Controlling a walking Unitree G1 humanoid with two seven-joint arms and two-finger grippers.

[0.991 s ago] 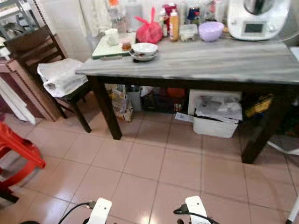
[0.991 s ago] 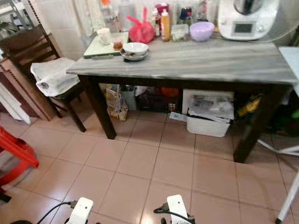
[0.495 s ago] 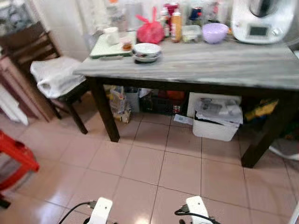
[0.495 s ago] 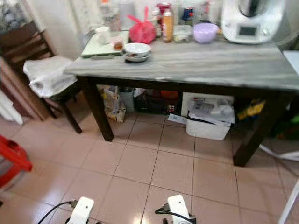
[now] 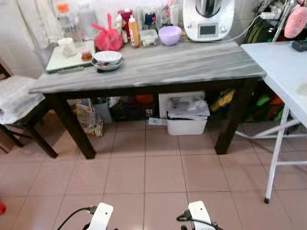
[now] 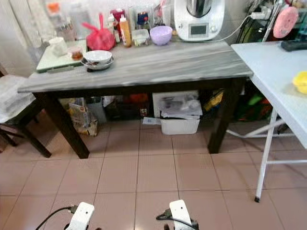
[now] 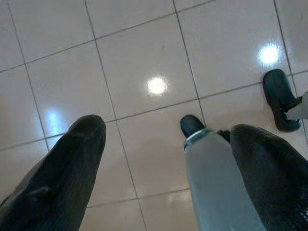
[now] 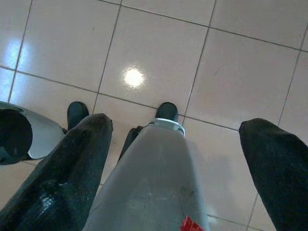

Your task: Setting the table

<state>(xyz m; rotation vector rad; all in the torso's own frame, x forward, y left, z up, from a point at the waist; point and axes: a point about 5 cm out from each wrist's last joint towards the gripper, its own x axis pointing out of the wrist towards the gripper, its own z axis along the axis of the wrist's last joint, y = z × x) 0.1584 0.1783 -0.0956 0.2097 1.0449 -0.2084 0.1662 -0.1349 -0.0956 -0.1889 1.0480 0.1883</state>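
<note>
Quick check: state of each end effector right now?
Left end effector: open, holding nothing, hanging over the floor tiles.
Right end effector: open, holding nothing, also hanging idle.

Table [image 5: 158, 64]: grey wood-grain top, matt, on dark wooden legs. Floor tiles [image 7: 144, 62] beneath the spread jaws: glossy pinkish ceramic, throwing lamp glints. Left gripper fingers [image 7: 62, 178] and right gripper fingers [image 8: 57, 178]: black, finely ribbed, slightly shiny. Bowl [image 5: 170, 34]: smooth lilac plastic. Red bag [image 5: 108, 39]: thin shiny plastic. Stacked bowls [image 5: 107, 58]: glazed white. Appliance [image 5: 208, 19]: glossy white plastic. Folding table [image 5: 283, 67]: matt pale top, white metal legs.
</note>
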